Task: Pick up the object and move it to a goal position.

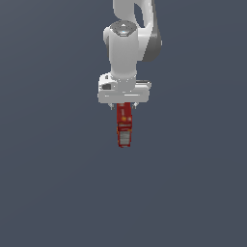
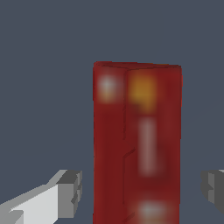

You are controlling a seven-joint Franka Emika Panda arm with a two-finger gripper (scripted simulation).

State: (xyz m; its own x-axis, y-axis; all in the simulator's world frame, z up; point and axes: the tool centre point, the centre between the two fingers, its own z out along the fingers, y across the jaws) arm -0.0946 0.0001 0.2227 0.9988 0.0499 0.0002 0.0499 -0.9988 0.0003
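Red box [image 1: 124, 126] lies directly beneath the white gripper [image 1: 124, 103] against a plain dark grey-blue background [image 1: 193, 183], between its spread fingers [image 2: 65, 192], which stand apart from its sides, gripping nothing. Its yellow-orange marks and pale label are too blurred to read.

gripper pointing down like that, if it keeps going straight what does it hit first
Most likely the red box: it stands between the open gripper fingers, untouched. Depth is unclear.
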